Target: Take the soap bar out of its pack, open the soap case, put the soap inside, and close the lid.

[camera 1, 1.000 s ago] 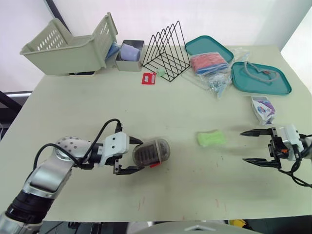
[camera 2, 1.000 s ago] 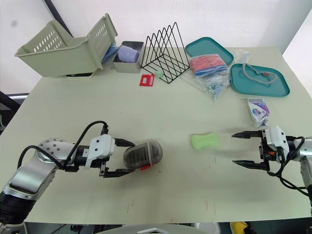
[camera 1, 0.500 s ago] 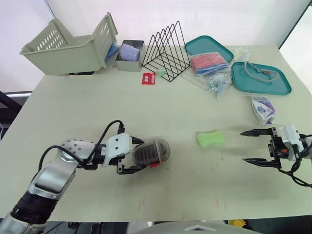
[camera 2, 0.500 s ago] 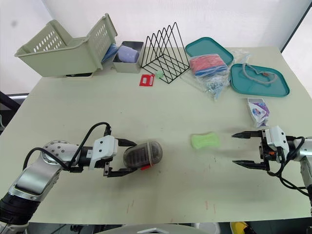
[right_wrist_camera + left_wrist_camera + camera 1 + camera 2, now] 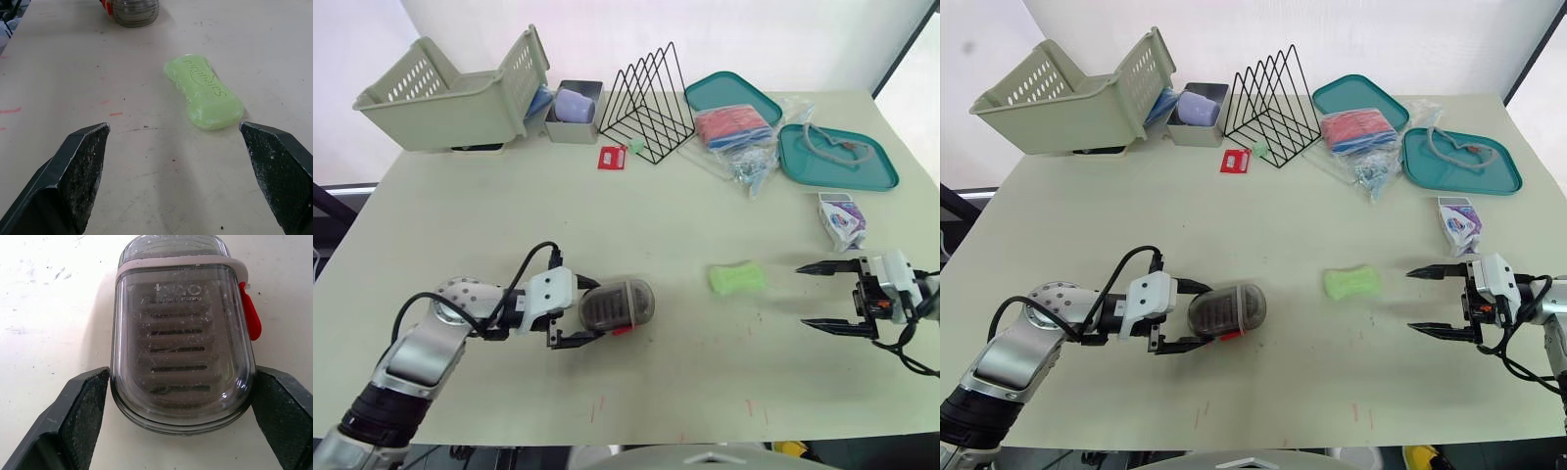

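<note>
Hardly anything has shifted since a second ago: only the left arm's elbow has drawn in a little. The left claw (image 5: 595,311) grasps the soap case (image 5: 619,304), one finger pressed to each long side; the case lies on the surface (image 5: 656,225) with its lid down and its red clasp (image 5: 250,313) at one edge. The green soap bar (image 5: 737,277) lies bare, well apart from the case. Near it the right claw (image 5: 801,294) hovers released, fingers spread wide, with the pack (image 5: 843,217) just behind.
</note>
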Robot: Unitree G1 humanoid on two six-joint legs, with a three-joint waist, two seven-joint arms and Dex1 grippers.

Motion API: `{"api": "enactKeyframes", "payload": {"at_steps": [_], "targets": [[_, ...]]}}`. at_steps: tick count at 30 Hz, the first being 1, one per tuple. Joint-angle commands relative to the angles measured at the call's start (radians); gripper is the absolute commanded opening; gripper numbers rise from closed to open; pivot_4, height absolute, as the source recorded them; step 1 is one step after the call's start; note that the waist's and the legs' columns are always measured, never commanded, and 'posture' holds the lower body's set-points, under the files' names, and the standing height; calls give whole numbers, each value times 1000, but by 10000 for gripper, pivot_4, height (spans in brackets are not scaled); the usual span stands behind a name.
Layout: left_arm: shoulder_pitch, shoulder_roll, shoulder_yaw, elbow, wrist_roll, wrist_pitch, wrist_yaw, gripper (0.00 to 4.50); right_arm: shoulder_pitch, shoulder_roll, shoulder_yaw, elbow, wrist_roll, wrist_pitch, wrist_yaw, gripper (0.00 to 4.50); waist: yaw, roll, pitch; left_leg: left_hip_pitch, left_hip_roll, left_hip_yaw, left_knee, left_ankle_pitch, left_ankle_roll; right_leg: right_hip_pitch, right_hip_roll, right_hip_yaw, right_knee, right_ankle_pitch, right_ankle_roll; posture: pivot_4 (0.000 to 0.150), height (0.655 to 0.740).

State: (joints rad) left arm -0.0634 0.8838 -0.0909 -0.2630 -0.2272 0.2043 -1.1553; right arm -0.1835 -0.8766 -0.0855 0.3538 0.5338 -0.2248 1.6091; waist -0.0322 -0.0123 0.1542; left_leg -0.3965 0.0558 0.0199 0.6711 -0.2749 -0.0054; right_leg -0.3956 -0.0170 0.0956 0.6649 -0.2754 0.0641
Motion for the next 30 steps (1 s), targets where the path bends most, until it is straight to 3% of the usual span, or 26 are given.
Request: {"api": "enactKeyframes", "payload": {"at_steps": [1,3,4,6,14,19,21,30], "targets": [[-10,-8,-4,-5,-3,-23,-5,45000,-2,2,-23,-7,7,-17,5,44454,0,0,0,0,0,0,0,0,0,0,0,0,0,0,0,1500,7400],[-14,-12,-5,-1,-2,-20,-6,45000,-2,3,-24,-6,5,-17,5,44454,0,0,0,0,0,0,0,0,0,0,0,0,0,0,0,1500,7400],[-15,-13,-6,2,1,-23,-7,39600,-3,3,-25,-6,5,-17,5,45000,0,0,0,0,0,0,0,0,0,0,0,0,0,0,0,1500,7400],[-18,-14,-8,8,4,-27,-9,34405,-4,4,-25,-4,3,-17,5,45000,0,0,0,0,0,0,0,0,0,0,0,0,0,0,0,1500,7400],[-27,-22,-7,20,16,-49,-2,34397,-8,6,-24,1,0,-20,5,45000,1,0,0,0,0,0,0,0,0,0,0,0,0,0,0,1500,7400],[-46,-32,7,49,21,-106,1,34397,-36,-12,-25,-32,17,78,5,45000,1,0,0,0,0,0,1,0,0,0,0,0,1,0,0,1500,7400],[-63,-41,17,59,16,-130,5,34397,-55,-26,-27,-63,31,150,5,45000,1,0,0,0,0,0,1,0,0,0,0,0,1,0,0,1500,7400],[-200,-154,-21,36,37,-231,64,34397,-202,-105,17,-418,290,1006,-258,45000,7,1,0,-1,0,-1,2,0,0,-1,0,0,2,0,0,1500,7400]]}}
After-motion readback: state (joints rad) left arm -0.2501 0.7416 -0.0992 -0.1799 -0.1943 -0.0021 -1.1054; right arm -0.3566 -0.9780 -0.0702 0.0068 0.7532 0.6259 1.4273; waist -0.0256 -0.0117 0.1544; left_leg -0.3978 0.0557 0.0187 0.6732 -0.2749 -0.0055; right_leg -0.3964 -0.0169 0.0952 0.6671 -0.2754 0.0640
